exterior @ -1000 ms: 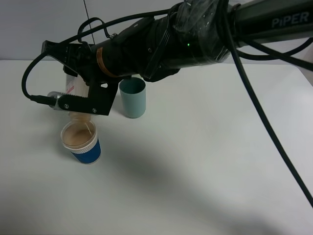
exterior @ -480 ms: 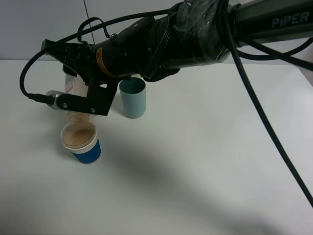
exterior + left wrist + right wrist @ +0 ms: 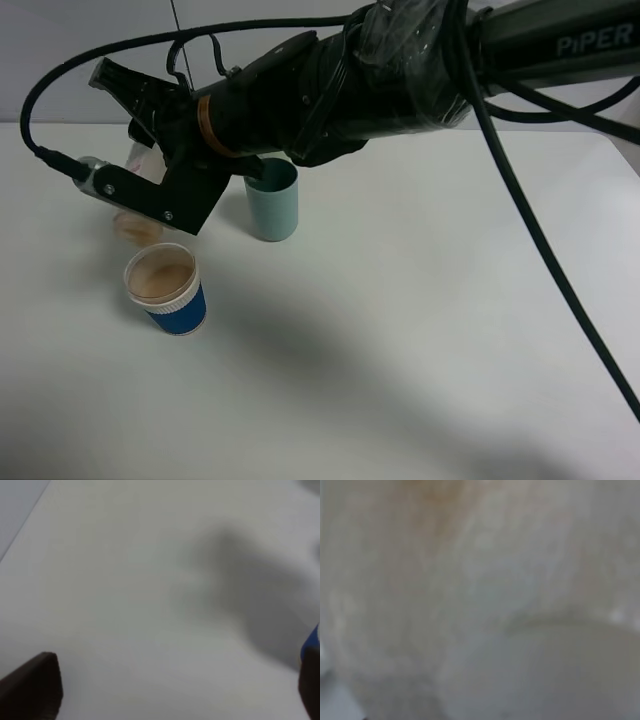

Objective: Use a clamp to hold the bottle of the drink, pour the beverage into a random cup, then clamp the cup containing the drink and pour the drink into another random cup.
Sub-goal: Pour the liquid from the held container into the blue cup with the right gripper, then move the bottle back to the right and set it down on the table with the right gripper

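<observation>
Right claw (image 3: 118, 135) clamps the tilted bottle of the drink (image 3: 136, 226), neck hanging below the claw, near the cup containing the drink (image 3: 168, 290); left claw (image 3: 170, 687) gapes wide, empty.

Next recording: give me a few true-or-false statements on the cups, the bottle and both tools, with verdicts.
1. The blue cup holds tan drink. True.
2. The teal cup lies on its side. False: it stands upright.
3. The right tool holds the bottle tilted. True.
4. The left tool is shut on a cup. False: it is open and holds nothing.
5. The bottle's mouth is inside the teal cup. False: it is near the blue cup, apart from the teal one.
</observation>
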{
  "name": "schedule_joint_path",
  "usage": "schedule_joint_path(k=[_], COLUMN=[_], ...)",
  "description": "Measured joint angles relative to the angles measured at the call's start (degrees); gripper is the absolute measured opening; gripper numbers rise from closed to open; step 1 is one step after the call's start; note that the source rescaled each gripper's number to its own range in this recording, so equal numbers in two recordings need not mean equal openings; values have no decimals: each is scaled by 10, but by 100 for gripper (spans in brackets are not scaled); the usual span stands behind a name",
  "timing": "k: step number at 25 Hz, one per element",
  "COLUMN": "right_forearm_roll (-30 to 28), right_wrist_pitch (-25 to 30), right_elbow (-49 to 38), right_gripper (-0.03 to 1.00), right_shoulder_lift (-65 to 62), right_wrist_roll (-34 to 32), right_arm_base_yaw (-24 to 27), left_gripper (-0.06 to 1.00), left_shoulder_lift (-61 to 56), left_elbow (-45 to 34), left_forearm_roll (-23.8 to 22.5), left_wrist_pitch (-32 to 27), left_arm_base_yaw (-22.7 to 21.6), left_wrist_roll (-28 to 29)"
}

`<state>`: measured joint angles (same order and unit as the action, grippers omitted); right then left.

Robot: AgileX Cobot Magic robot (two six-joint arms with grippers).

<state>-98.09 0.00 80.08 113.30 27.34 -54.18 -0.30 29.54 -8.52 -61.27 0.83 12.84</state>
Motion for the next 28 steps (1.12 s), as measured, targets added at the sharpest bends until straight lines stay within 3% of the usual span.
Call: schedule_joint_path(k=[8, 15, 20, 27, 28], right_forearm_roll=[69, 115, 215, 270, 292], right_wrist_pitch=[0, 0, 19, 41, 59], right_elbow=[0, 0, 0, 0, 0], right_gripper=[0, 0, 0, 0, 0], right_shoulder_lift=[0, 0, 0, -2, -10], right_wrist_roll=[-74, -98, -162, -227, -259], right_arm_base_yaw=[0, 8, 14, 23, 29], left_gripper=[88, 88, 88, 88, 88], left_shoulder_lift=[0, 0, 0, 0, 0], left_elbow=[0, 0, 0, 0, 0], left_forearm_roll=[0, 0, 0, 0, 0], left_wrist_pitch=[0, 0, 0, 0, 0], left_arm_base_yaw=[0, 0, 0, 0, 0], left_wrist_roll=[0, 0, 0, 0, 0])
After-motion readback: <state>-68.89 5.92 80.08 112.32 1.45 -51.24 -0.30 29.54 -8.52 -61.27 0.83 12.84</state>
